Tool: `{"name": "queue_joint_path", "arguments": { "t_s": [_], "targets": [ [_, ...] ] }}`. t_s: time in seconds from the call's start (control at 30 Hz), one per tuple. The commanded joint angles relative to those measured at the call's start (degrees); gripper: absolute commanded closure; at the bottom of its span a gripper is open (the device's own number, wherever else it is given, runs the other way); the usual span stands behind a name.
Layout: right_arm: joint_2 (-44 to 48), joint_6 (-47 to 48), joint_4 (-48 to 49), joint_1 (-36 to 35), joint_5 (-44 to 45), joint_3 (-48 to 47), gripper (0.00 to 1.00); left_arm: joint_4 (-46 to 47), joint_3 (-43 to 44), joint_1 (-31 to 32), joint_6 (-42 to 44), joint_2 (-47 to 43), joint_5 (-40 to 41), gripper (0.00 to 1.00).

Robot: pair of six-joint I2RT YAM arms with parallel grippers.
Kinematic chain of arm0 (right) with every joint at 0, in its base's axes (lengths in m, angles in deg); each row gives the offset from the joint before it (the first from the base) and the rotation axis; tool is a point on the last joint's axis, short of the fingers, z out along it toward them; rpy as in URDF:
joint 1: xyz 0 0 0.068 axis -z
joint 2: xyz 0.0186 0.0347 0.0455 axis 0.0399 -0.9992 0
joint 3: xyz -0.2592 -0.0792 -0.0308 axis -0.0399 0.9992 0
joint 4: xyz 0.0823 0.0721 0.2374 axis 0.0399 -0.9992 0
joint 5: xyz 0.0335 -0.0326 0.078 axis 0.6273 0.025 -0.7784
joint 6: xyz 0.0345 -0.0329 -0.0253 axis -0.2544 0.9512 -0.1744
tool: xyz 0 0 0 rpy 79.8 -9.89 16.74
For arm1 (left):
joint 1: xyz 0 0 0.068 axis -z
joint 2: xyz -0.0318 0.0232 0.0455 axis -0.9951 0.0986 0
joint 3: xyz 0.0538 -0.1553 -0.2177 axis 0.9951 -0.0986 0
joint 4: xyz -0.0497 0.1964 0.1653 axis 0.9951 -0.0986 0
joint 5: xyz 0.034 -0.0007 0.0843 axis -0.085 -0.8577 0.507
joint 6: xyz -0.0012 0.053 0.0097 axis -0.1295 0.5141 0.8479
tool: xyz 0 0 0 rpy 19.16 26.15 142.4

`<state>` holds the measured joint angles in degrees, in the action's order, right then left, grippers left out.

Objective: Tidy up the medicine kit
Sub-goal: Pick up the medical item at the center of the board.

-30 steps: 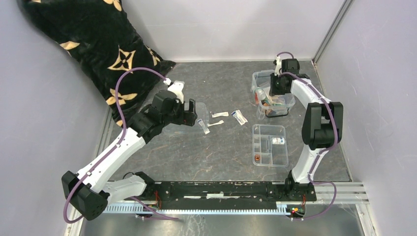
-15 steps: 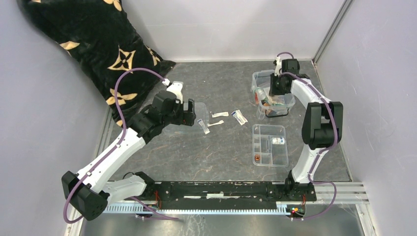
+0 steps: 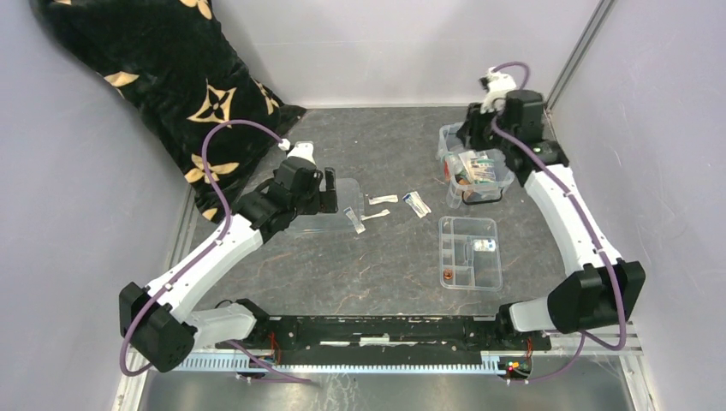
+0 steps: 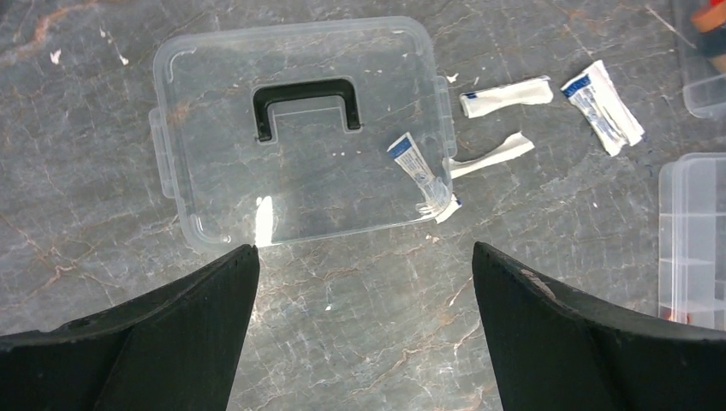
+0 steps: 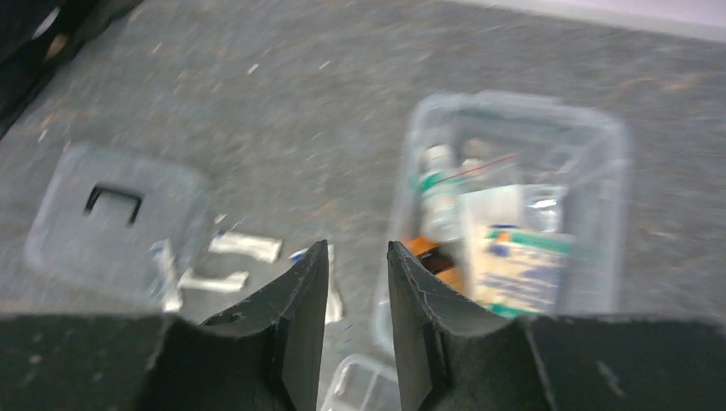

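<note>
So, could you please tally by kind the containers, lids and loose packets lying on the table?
Clear lid with black handle: 1
Open clear box: 1
Divided tray: 1
Small packets: 4
Total: 7

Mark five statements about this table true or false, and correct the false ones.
1. The lid lies flat on the table, off the medicine kit box. True.
2. The left gripper is clamped on the lid's black handle. False: its jaws stand wide open above the lid, holding nothing.
3. The medicine kit box has supplies inside. True.
4. Every sachet sits in the divided tray. False: four sachets lie loose by the lid, one overlapping its edge.
5. The right gripper carries a sachet. False: nothing is between its fingers.
</note>
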<state>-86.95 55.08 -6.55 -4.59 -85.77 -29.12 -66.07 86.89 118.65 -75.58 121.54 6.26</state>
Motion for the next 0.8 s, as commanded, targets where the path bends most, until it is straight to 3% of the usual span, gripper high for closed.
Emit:
{"name": "queue_joint_path", "arguments": {
  "t_s": [0.0, 0.27, 0.53, 0.77],
  "targets": [
    [0.8, 2.7, -3.9, -9.2, -1.5, 4.4, 0.62, 1.7, -0.7, -2.5, -6.4, 1.7, 2.4, 0.00],
    [0.5, 5.1, -3.1, -21.6, 4.6, 13.0, 0.61, -0.9, -0.4, -13.8, -4.1, 1.9, -3.5, 0.00],
    [-6.6, 6.4, -1.6, -24.8, 9.8, 15.9, 0.62, -2.8, 1.6, -14.6, 4.0, 0.5, -3.1, 0.00],
    [-10.6, 4.7, 1.6, -25.2, 10.4, 16.2, 0.62, 0.2, -3.3, -14.7, 6.3, -0.5, -2.0, 0.00]
  ]
}}
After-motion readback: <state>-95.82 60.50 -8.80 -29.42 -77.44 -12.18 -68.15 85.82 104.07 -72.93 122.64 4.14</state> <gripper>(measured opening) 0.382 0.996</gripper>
